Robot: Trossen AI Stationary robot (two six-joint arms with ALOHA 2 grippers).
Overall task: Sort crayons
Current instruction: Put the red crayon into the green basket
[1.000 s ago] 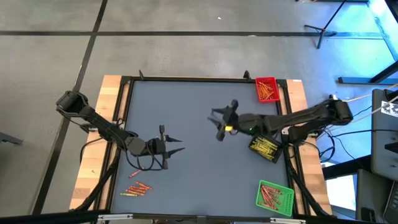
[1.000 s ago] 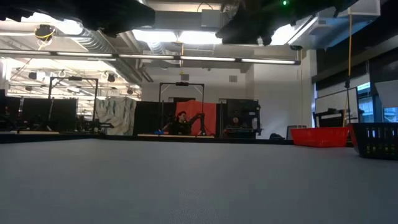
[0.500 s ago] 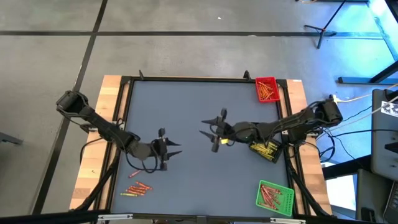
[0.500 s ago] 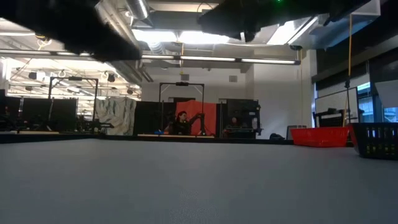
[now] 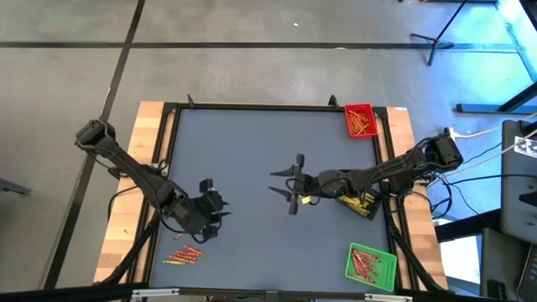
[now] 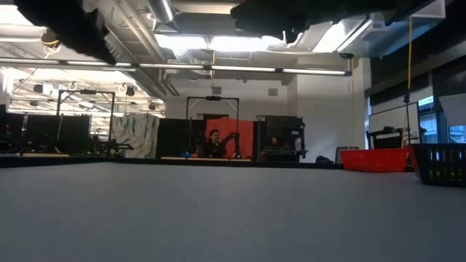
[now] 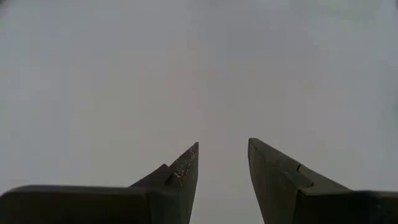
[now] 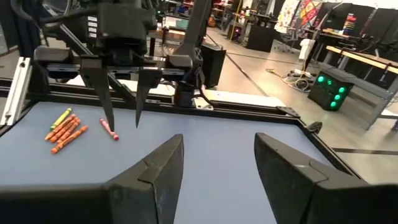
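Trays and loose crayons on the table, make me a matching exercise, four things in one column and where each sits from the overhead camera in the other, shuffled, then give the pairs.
Things
1. red tray
2. green tray
3. black tray
4. loose crayons

Places in the high view
A. bottom right corner of the table
B. bottom left, just below the left gripper
C. top right corner of the table
D. right edge, midway, under the right arm

Pairs: 1-C, 2-A, 3-D, 4-B
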